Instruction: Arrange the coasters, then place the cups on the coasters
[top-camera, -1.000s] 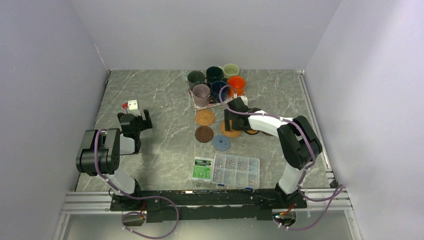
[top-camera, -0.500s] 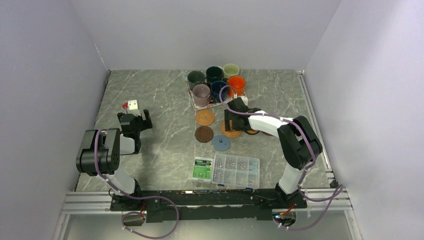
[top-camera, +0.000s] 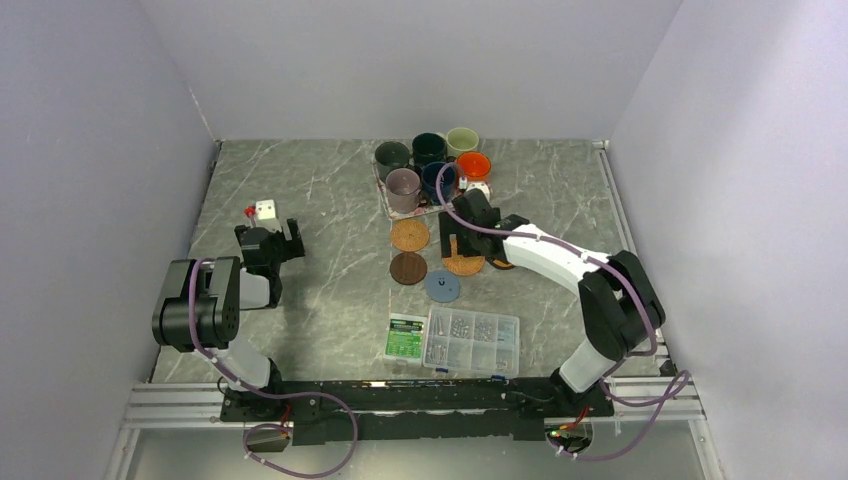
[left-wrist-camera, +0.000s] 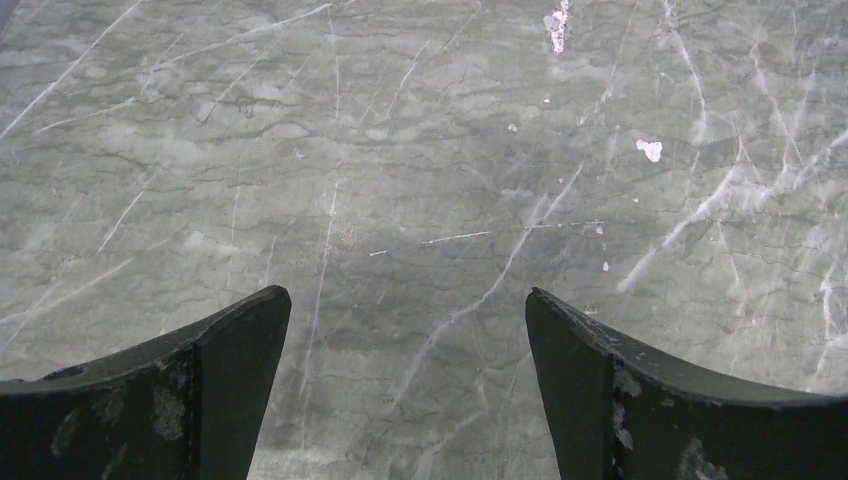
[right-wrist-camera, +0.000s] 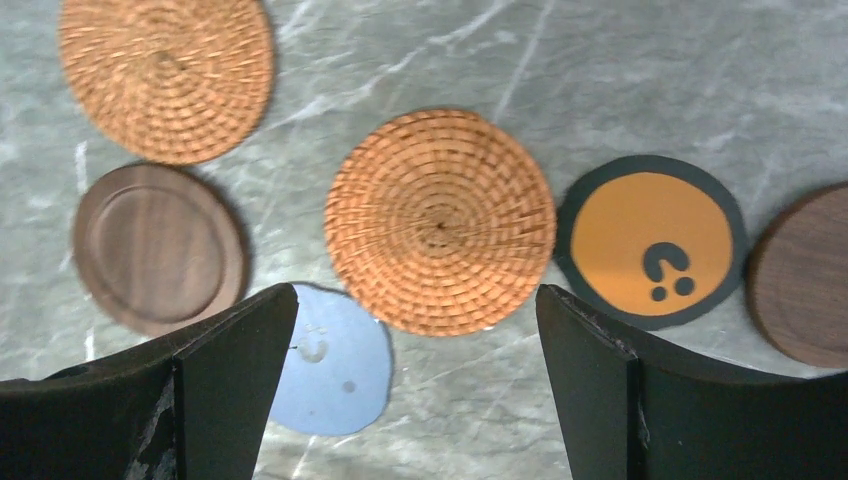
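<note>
- While all six cups (top-camera: 432, 165) sit bunched on the tray (top-camera: 392, 212) near the table's far edge, none is on a coaster, so the step is probably arranging coasters.
- Right gripper (right-wrist-camera: 412, 300) hangs over the middle woven coaster (right-wrist-camera: 440, 220), jaws spread wide, grasping nothing.
- Coasters lie loose mid-table, right of centre:
  - second woven (right-wrist-camera: 165, 75)
  - brown (right-wrist-camera: 160, 245)
  - blue (right-wrist-camera: 335, 365), touching or under the woven rim, cannot tell
  - black-orange (right-wrist-camera: 650, 240), just beside
  - second brown (right-wrist-camera: 805, 275), at the view's edge
- Left gripper (left-wrist-camera: 408, 300) released too, over bare table toward the left edge, well apart from everything.
- Next move likely: lower onto the woven disc. It is thin and flat, so it needs a rim pinch or a slide, without dragging blue along.
</note>
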